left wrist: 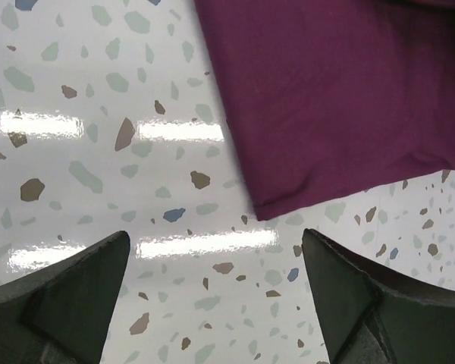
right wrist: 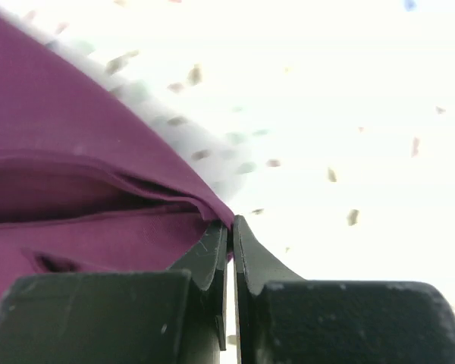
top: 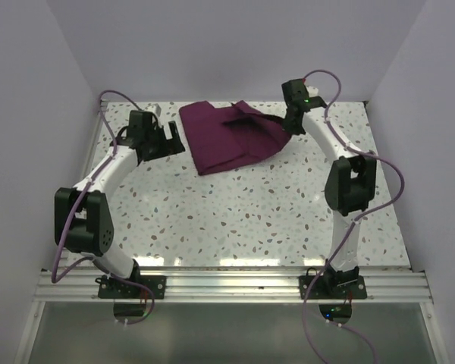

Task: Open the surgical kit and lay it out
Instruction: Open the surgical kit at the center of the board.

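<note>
The surgical kit is a folded dark purple cloth wrap [top: 231,136] lying at the back middle of the table. My right gripper [top: 293,121] is at the wrap's right corner, shut on a pinched corner of the cloth [right wrist: 216,208], which is pulled out toward it. In the right wrist view the gripper [right wrist: 231,227] has its jaws pressed together with purple fabric between the tips. My left gripper [top: 169,138] hovers just left of the wrap, open, with bare table between its fingers [left wrist: 76,280]. The wrap's near left corner [left wrist: 341,106] shows in the left wrist view. Tray and instruments are hidden.
The speckled terrazzo table [top: 243,220] is walled in by pale panels at the back and both sides. A small grey fixture [top: 158,111] is part of the left gripper. An aluminium rail [top: 227,284] runs along the near edge.
</note>
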`<state>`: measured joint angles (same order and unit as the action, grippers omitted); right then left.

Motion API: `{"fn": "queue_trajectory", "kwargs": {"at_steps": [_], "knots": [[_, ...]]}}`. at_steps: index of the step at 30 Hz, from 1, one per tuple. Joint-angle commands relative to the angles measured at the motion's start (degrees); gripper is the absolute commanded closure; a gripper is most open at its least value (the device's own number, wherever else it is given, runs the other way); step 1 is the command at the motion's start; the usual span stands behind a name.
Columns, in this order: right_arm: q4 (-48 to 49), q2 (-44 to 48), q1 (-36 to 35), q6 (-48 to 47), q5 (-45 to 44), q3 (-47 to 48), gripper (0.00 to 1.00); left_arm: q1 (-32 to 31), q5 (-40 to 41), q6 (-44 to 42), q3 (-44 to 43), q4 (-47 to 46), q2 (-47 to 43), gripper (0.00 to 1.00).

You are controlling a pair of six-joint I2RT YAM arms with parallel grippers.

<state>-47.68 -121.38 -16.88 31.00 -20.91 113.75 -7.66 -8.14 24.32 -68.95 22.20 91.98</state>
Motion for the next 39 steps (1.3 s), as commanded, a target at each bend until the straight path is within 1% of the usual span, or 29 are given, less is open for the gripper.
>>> {"fn": "queue_trajectory", "kwargs": {"at_steps": [1, 4, 7, 8, 9, 10, 11, 12, 13, 16, 17, 21, 24, 26, 27, 28, 29, 30, 31, 32, 34, 35, 37, 38, 39], "knots": [[1.19, 4.13, 2.45, 2.56, -8.09, -7.2, 1.0, -1.56, -0.56, -1.99, -4.87, 0.74, 1.7, 0.0], [0.92, 3.44, 5.53, 4.32, -8.62, -10.91, 1.0, -3.93, 1.19, -3.22, -8.46, 2.5, 4.95, 0.0], [-2.84, -0.07, 7.82, 5.3, -7.58, -10.23, 1.0, -7.26, 4.26, -4.54, -13.12, 5.39, 9.6, 0.0], [-3.81, -2.69, 8.27, 5.12, -5.48, -9.52, 1.0, -8.15, 5.06, -4.89, -14.27, 6.01, 12.05, 0.0], [-4.95, -3.94, 8.79, 4.94, -4.68, -8.65, 0.71, -8.86, 6.2, -5.41, -15.42, 6.89, 13.3, 0.0], [-6.53, -5.17, 9.32, 5.03, -4.67, -6.55, 0.51, -10.08, 6.64, -5.51, -17.86, 7.24, 14.61, 0.0], [-9.33, -6.31, 9.41, 5.21, -5.89, -5.66, 0.37, -10.61, 6.82, -5.51, -19.11, 7.51, 17.41, 0.0], [-10.14, -7.28, 9.59, 5.73, -6.42, -5.13, 0.26, -11.14, 6.82, -5.42, -20.68, 8.29, 18.83, 0.0], [-10.15, -6.77, 10.02, 5.65, -6.86, -5.64, 0.23, -12.02, 6.82, -5.33, -23.75, 9.26, 21.8, 0.0], [-8.84, -5.36, 11.08, 5.12, -6.78, -7.92, 0.22, -13.86, 7.17, -5.16, -29.55, 10.32, 26.39, 0.0], [-8.92, -5.01, 11.26, 5.03, -6.87, -8.11, 0.22, -14.13, 7.44, -5.07, -30.62, 10.5, 29.27, 0.0], [-9.89, -2.55, 11.7, 4.24, -6.25, -8.63, 0.22, -14.66, 7.7, -2.7, -34.06, 10.85, 35.1, 0.01], [-9.89, 0.88, 11.7, 4.07, -5.64, -9.52, 0.22, -14.66, 4.99, -0.85, -34.32, 9.45, 37.56, 0.08], [-10.24, 3.16, 11.7, 3.89, -5.64, -9.34, 0.22, -14.75, 2.26, 0.2, -33.89, 8.13, 38.44, 0.18], [-10.59, 3.78, 11.7, 3.8, -5.64, -8.64, 0.22, -14.75, 0.69, 1.34, -33.71, 7.26, 38.71, 0.31], [-11.03, 4.83, 11.7, 3.89, -5.64, -8.38, 0.22, -14.84, -0.2, 1.78, -33.53, 6.81, 38.88, 0.38], [-10.94, 5.45, 11.7, 3.89, -5.29, -8.37, 0.22, -14.84, -1.08, 2.57, -33.45, 6.2, 39.32, 0.47], [-10.42, 6.24, 11.7, 3.63, -4.68, -8.37, 0.22, -14.75, -2.13, 2.75, -33.44, 6.02, 39.58, 0.75], [-9.89, 6.85, 11.7, 3.36, -3.97, -8.9, 0.22, -14.84, -3.97, 2.84, -33.53, 6.02, 39.76, 0.89], [-8.84, 8.08, 11.61, 3.27, -2.05, -9.07, 0.23, -14.84, -4.16, 3.1, -33.71, 6.71, 39.94, 1.0], [-6.56, 8.7, 11.7, 2.05, 0.94, -9.16, 0.23, -14.75, -4.16, 2.84, -33.36, 7.33, 38.98, 1.0], [-5.68, 9.14, 11.61, 1.87, 4.44, -9.16, 0.24, -14.75, -3.81, 2.06, -32.83, 7.77, 38.36, 1.0], [-3.57, 9.5, 11.61, 1.43, 8.49, -9.43, 0.24, -14.66, -2.07, 0.83, -30.74, 7.95, 36.61, 1.0], [-0.6, 9.58, 11.52, 1.25, 10.51, -9.6, 0.25, -14.58, -1.27, -0.92, -30.11, 8.73, 34.86, 1.0], [1.17, 9.59, 11.35, 1.25, 15.76, -9.95, 0.25, -14.58, -0.57, -1.89, -29.32, 9.18, 33.97, 1.0]]}}
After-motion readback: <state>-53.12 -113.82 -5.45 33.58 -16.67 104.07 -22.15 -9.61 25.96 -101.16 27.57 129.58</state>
